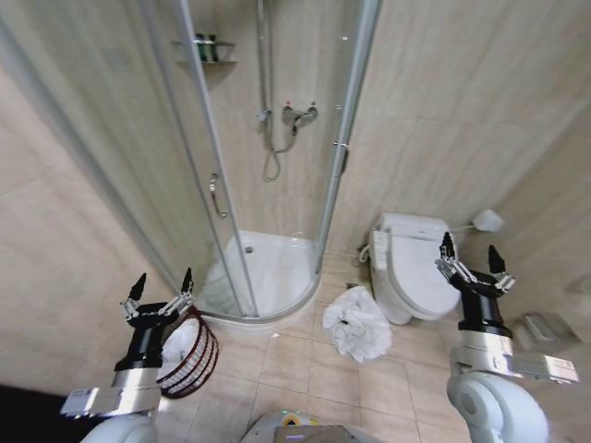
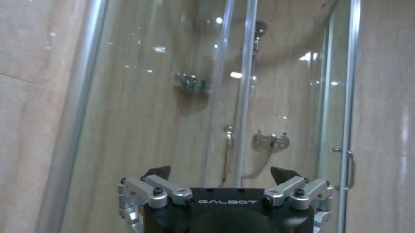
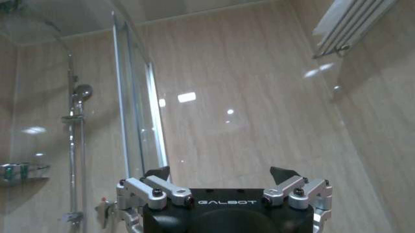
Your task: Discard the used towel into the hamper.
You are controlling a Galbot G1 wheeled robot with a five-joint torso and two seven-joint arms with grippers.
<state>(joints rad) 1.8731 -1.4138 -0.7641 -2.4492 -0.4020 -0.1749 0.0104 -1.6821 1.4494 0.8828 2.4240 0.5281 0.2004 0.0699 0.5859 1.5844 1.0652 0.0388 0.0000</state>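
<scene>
I am looking down from the head camera at a bathroom floor, and nothing has been picked up yet: I judge this to be the opening step, before any reach. The towel, white and crumpled in a heap, is lying on the tiles just beside the toilet, on the toilet's shower side, and near the curved lip of the shower tray. The hamper, a dark wire basket with something white inside it, is standing well apart from the towel, across the floor by the shower tray's other end, against the glass shower door.

I am holding both arms raised and idle. The left gripper is hanging above the hamper with its fingers spread wide and nothing in them. The right gripper is hovering over the toilet, fingers likewise spread wide and empty. Both wrist cameras are pointing up at the walls, so they are giving me the shower fittings, not the floor.

As I read it, the next move calls for lowering the right arm, the nearer one, down beside the toilet onto the heap, with the torso bending since the towel is lying low, and closing on a good fold of cloth before carrying it across to the hamper.
</scene>
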